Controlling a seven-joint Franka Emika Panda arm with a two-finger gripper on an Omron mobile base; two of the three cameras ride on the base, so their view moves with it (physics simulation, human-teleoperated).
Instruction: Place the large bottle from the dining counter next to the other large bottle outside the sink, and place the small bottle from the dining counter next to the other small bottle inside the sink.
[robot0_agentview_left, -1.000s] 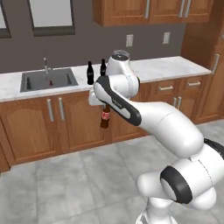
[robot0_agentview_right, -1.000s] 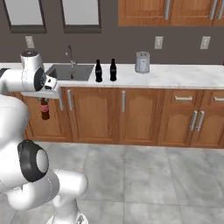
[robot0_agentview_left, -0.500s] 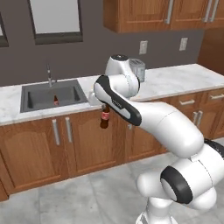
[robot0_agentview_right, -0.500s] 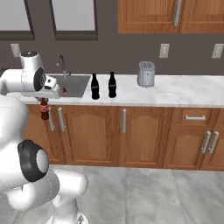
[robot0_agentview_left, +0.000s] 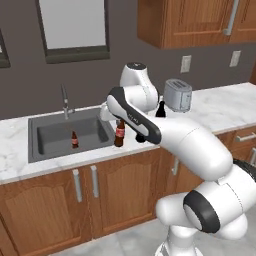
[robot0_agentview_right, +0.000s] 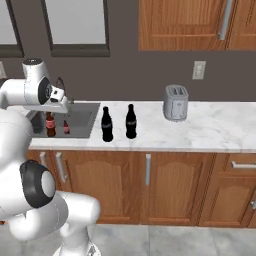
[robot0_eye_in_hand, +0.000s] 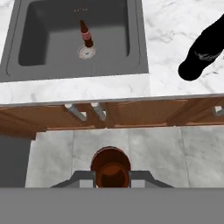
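My gripper (robot0_agentview_left: 119, 123) (robot0_agentview_right: 50, 114) (robot0_eye_in_hand: 111, 177) is shut on a small brown bottle (robot0_agentview_left: 119, 134) (robot0_agentview_right: 50, 125) (robot0_eye_in_hand: 110, 168) with a red label, held upright by the neck. It hangs in front of the counter's edge, over the floor, near the right front corner of the dark grey sink (robot0_agentview_left: 32, 150) (robot0_agentview_right: 84, 118) (robot0_eye_in_hand: 141, 48). Another small brown bottle (robot0_agentview_left: 74, 139) (robot0_agentview_right: 66, 127) (robot0_eye_in_hand: 85, 33) stands inside the basin by the drain. Two large black bottles (robot0_agentview_right: 106, 124) (robot0_agentview_right: 131, 121) stand on the marble right of the sink; one black bottle (robot0_agentview_left: 160, 109) (robot0_eye_in_hand: 202, 51) shows past my arm. The dining counter is out of view.
A silver toaster (robot0_agentview_left: 177, 95) (robot0_agentview_right: 176, 102) stands on the marble worktop (robot0_agentview_left: 225, 107) (robot0_agentview_right: 210, 130) further right. A curved tap (robot0_agentview_left: 65, 100) rises behind the sink. Wooden cabinet doors (robot0_agentview_left: 60, 205) (robot0_agentview_right: 170, 185) run below, wall cabinets hang above.
The whole scene has shifted and grown as the base drove closer to the sink counter. The small bottle has stayed in my shut gripper.
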